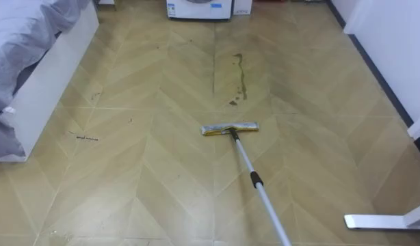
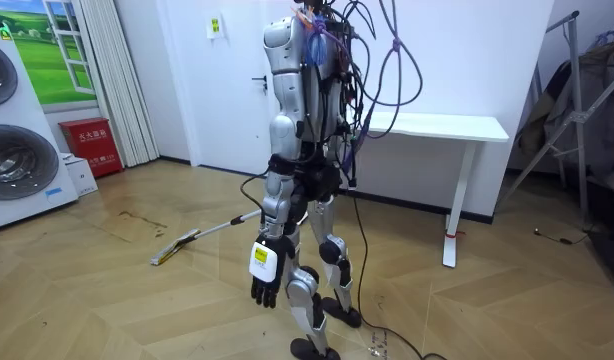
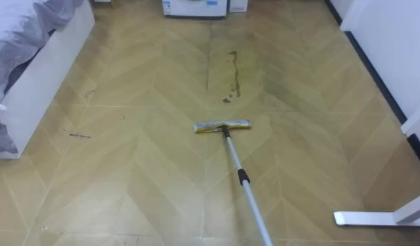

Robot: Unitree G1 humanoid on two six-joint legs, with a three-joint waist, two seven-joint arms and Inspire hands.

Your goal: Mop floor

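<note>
A flat mop head (image 1: 229,128) with a yellow-grey pad lies on the wooden floor in front of me. Its silver handle (image 1: 258,184) slants back to the lower right and leaves the eye views at the bottom edge. Just beyond the pad, a dark wet streak (image 1: 237,75) runs away from me across the boards. In the room view I stand upright facing the washing machines, and the mop head (image 2: 175,248) rests on the floor ahead of me. The handle (image 2: 227,224) rises to hip height and passes behind my body. My left hand (image 2: 265,285) hangs at my side, fingers relaxed and holding nothing.
A white bed (image 1: 53,68) with a grey cover stands on the left. A washing machine (image 1: 200,8) is straight ahead. A white table foot (image 1: 381,221) lies at the lower right, under the white table (image 2: 437,127). Small dark debris (image 1: 87,138) lies near the bed.
</note>
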